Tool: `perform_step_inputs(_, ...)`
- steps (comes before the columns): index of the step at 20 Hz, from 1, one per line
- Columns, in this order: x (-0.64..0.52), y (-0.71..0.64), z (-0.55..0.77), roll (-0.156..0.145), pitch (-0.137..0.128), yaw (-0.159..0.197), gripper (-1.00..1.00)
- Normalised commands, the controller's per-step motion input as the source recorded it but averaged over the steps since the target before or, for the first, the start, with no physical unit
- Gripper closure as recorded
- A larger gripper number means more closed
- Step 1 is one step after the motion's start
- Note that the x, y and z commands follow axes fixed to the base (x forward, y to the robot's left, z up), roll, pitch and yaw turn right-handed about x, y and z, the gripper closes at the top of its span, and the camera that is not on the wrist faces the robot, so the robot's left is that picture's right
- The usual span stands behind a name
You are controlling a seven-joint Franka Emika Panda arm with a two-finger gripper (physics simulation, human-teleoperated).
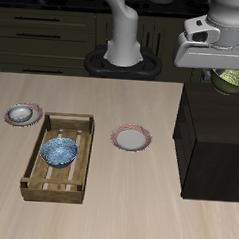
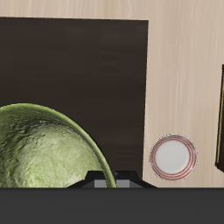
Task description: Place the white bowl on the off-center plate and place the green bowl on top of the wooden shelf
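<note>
The pincer (image 1: 228, 70) is held high above the wooden shelf (image 1: 216, 137), near its far edge, and the green bowl (image 1: 231, 80) hangs from it, gripped at the rim. The fingertips themselves are seen in the wrist view on either side of the rim, and the pinch is also judged from the bowl being carried clear of the shelf top. In the wrist view the green bowl (image 2: 44, 149) is seen over the dark flat top of the wooden shelf (image 2: 79, 70), with table showing beyond.

The step in hand is judged to be the second one: setting the green bowl on the shelf. The white bowl (image 1: 22, 113) is already seated on the off-center plate (image 1: 9, 117) at the table's far side, beyond the slatted crate (image 1: 33, 176), in which a blue patterned bowl (image 1: 59, 151) lies. A second plate (image 1: 130, 139) stands bare between crate and shelf.

Next, a straight lowering is called for until the bowl rests flat on the top, well inside the edges, and only then a release.
</note>
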Motion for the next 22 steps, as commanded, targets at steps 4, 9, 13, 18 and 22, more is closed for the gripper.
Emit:
perform_step_inputs(4, -0.02, 0.17, -0.23, 0.044, 0.027, 0.022, 1.00)
perform_step_inputs(9, -0.10, 0.09, -0.22, 0.063, 0.027, 0.054, -1.00)
perform_step_inputs(13, -0.04, -0.03, 0.00, 0.005, 0.001, 0.014, -1.00)
perform_step_inputs(18, -0.05, -0.08, 0.03, -0.002, -0.009, 0.002, -1.00)
perform_step_inputs(22, -0.04, -0.16, 0.05, -0.019, -0.017, -0.003, -1.00)
